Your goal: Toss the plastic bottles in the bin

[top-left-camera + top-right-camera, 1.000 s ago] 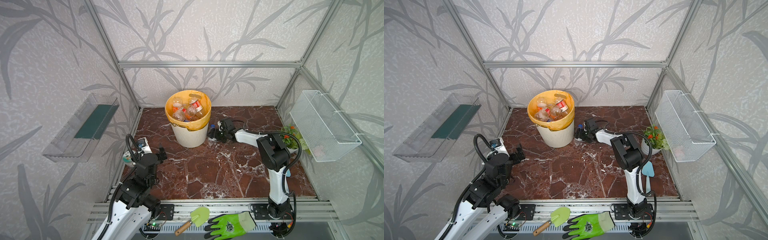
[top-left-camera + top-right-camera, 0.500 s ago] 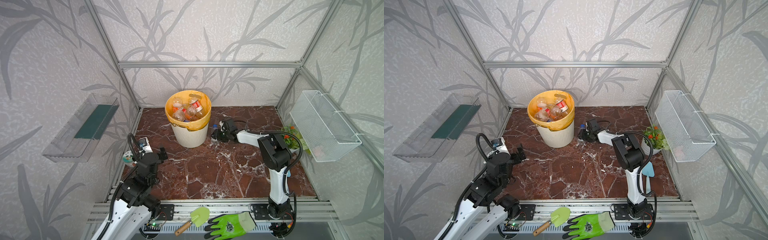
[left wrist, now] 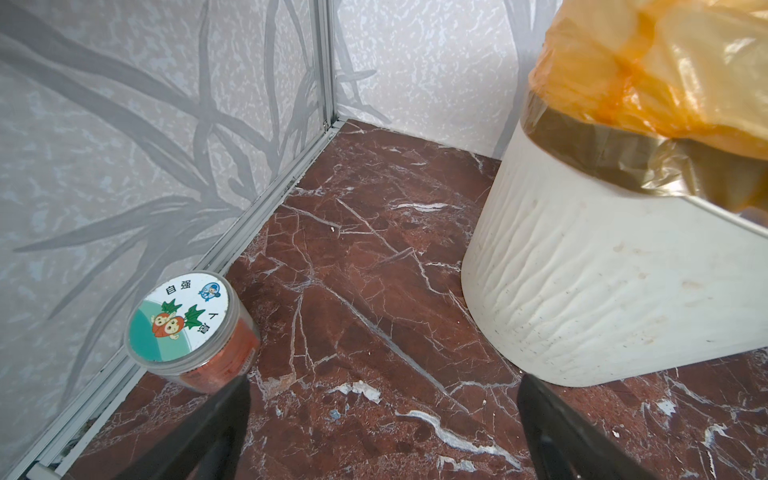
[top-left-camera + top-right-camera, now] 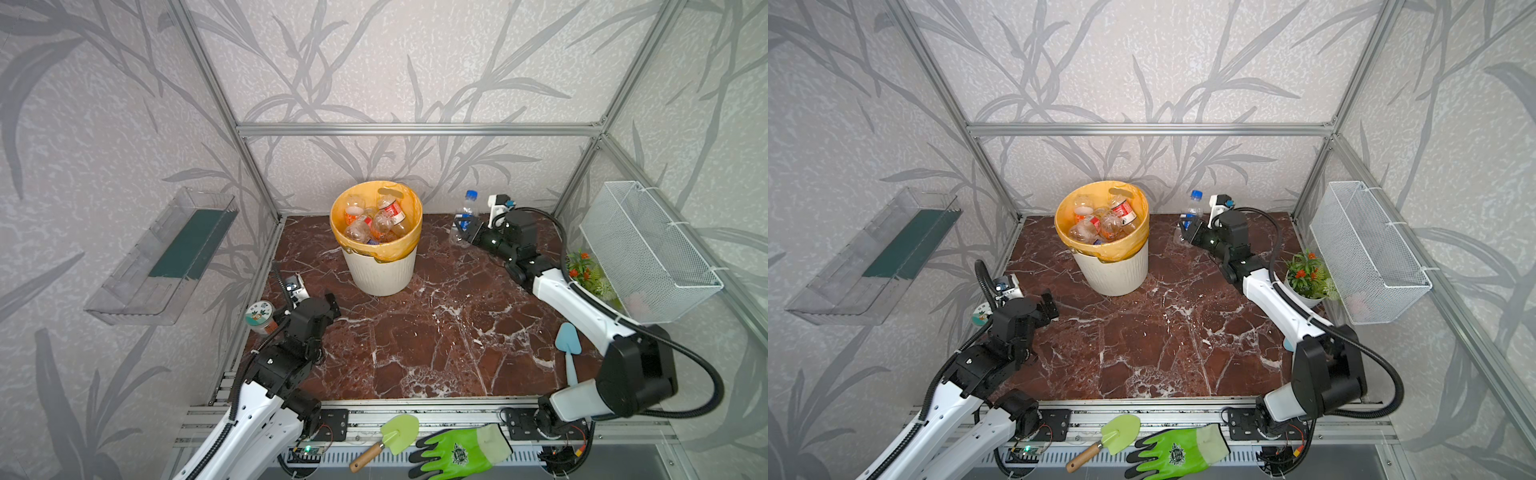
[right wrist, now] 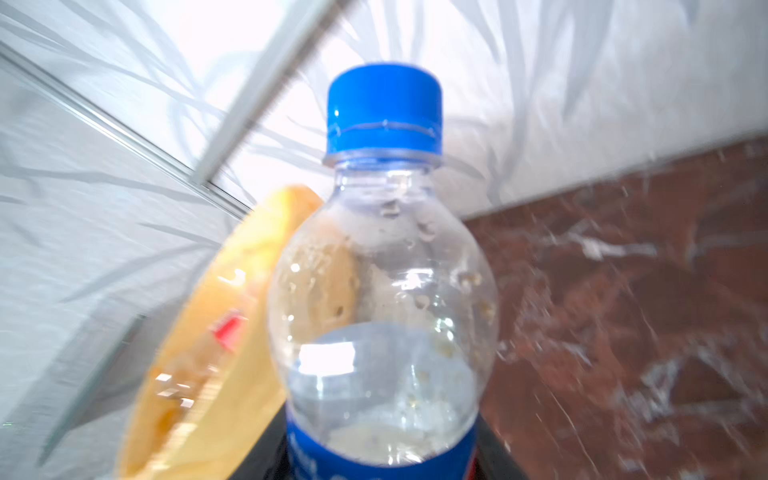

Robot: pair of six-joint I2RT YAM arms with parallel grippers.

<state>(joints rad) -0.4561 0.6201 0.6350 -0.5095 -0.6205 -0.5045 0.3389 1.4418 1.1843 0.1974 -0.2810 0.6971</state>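
Observation:
A clear plastic bottle [image 4: 466, 214] [image 4: 1190, 212] [image 5: 384, 291] with a blue cap and blue label stands upright in the air, right of the bin. My right gripper [image 4: 464, 229] [image 4: 1187, 229] [image 5: 382, 467] is shut on it at the label. The cream ribbed bin [image 4: 384, 272] [image 4: 1115, 272] [image 3: 602, 270], lined with a yellow-orange bag [image 5: 216, 332], holds several plastic bottles [image 4: 374, 220] [image 4: 1100, 220]. My left gripper [image 4: 331, 301] [image 4: 1048, 305] [image 3: 384, 386] is open and empty, low over the floor at the front left of the bin.
A short jar [image 4: 259, 318] [image 3: 183, 320] with an illustrated lid sits by the left wall, beside my left gripper. A wire basket [image 4: 648, 249] and a potted plant [image 4: 586, 274] are at the right wall, with a blue scoop [image 4: 567, 345] on the floor. A clear tray [image 4: 166, 257] hangs on the left wall.
My right gripper has shut on the blue-capped bottle and lifted it off the floor, up and to the right. The left arm has barely moved.

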